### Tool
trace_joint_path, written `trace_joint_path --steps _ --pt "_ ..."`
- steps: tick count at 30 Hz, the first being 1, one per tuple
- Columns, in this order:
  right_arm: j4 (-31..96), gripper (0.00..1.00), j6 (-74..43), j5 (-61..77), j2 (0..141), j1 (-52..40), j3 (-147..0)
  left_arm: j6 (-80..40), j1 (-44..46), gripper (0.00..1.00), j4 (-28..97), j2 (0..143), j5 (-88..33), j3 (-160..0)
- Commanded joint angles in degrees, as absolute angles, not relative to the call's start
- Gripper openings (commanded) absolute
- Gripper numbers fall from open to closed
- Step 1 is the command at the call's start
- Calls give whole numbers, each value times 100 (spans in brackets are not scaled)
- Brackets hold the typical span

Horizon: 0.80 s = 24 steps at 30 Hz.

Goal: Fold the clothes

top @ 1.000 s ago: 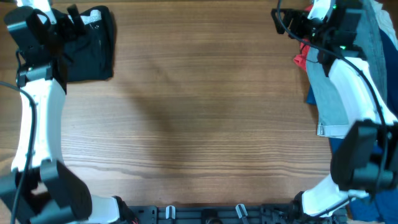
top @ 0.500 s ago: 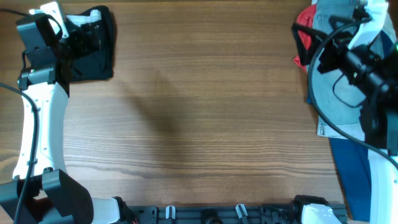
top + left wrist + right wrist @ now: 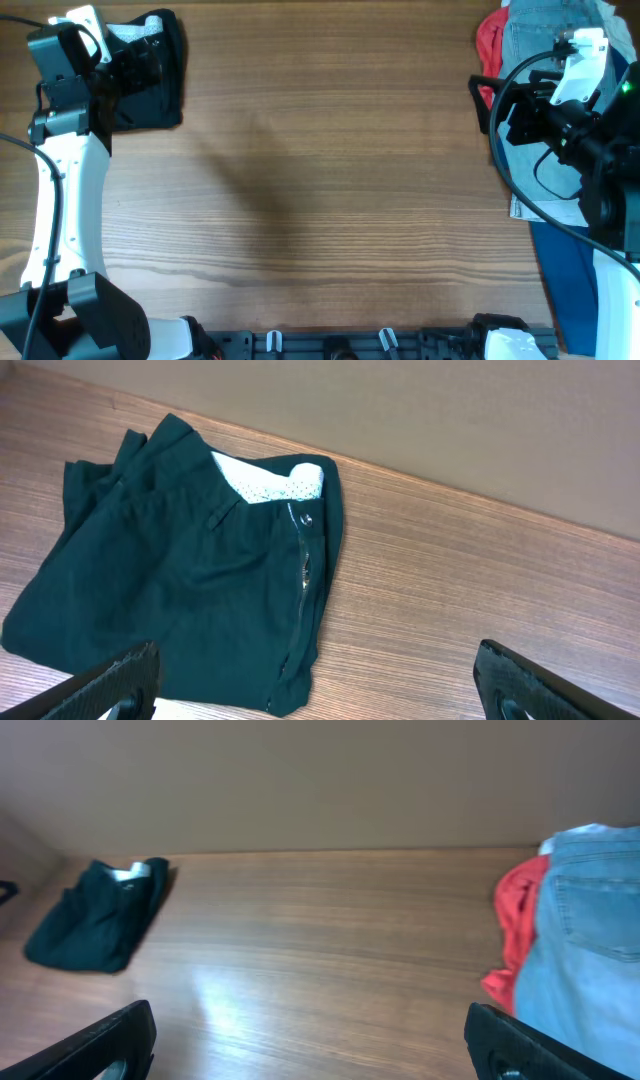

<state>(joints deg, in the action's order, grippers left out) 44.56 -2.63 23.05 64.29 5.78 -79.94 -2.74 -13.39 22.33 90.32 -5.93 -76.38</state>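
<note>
The black garment [image 3: 155,75] lies folded in a compact bundle at the table's far left corner. In the left wrist view [image 3: 180,590] its white label [image 3: 270,480] shows inside the waistband, next to a zip. My left gripper [image 3: 128,68] hovers over the garment's left part; its fingers [image 3: 320,685] are spread wide, open and empty. My right gripper [image 3: 488,100] is at the right side, open and empty [image 3: 310,1040], and far from the garment, which shows small in the right wrist view [image 3: 95,915].
A pile of other clothes lies along the right edge: a red cloth [image 3: 488,40], light-blue denim shorts [image 3: 540,45] and a dark blue cloth [image 3: 565,275]. The red cloth [image 3: 520,940] and denim [image 3: 590,950] lie just right of my right gripper. The wooden table [image 3: 320,190] spans the middle.
My right arm has pulled back from the far right corner toward the front and risen. My left arm shifted slightly, then held still over the black garment.
</note>
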Motion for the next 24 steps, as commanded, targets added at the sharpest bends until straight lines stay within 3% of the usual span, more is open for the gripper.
trace_joint_path --steps 1,14,19,24 --pt "4053 100 32 1796 6034 530 -7533 -349 -1343 100 2220 9002 -659 -7618" --pt "-1085 100 102 1946 3505 530 -2095 -349 -1343 100 2220 9002 -659 -7618" --pt "-2169 100 -19 1949 3199 528 -1033 -349 -1343 100 2220 9002 -659 -7618" --pt "-2399 100 -21 1951 2676 528 -408 -349 -1343 100 2220 9002 -659 -7618"
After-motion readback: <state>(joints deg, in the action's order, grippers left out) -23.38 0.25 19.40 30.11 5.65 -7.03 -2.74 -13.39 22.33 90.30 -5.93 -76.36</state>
